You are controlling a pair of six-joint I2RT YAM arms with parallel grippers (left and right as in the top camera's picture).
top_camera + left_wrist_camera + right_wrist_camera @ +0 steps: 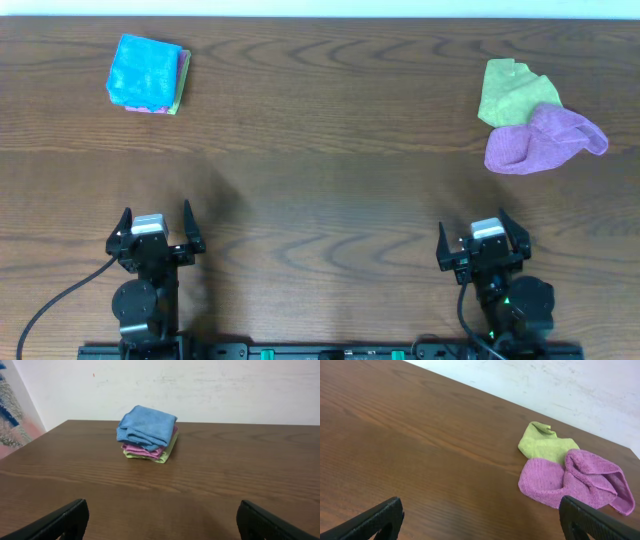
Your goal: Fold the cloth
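The purple cloth (543, 140) lies crumpled at the far right of the table, partly over a lime-green cloth (512, 92). The right wrist view shows the purple cloth (570, 483) ahead and to the right, bunched with a raised fold, the green cloth (545, 444) just behind it. My right gripper (483, 236) stands open near the front edge, well short of the cloth, with nothing between its fingers (377, 520). My left gripper (156, 228) is open too at the front left, with bare table between its fingers (62, 520).
A folded stack with a bright blue cloth (147, 73) on top sits at the far left; the left wrist view shows the blue cloth (147, 426) over pink and green layers. A white wall runs behind the table's (320, 180) far edge.
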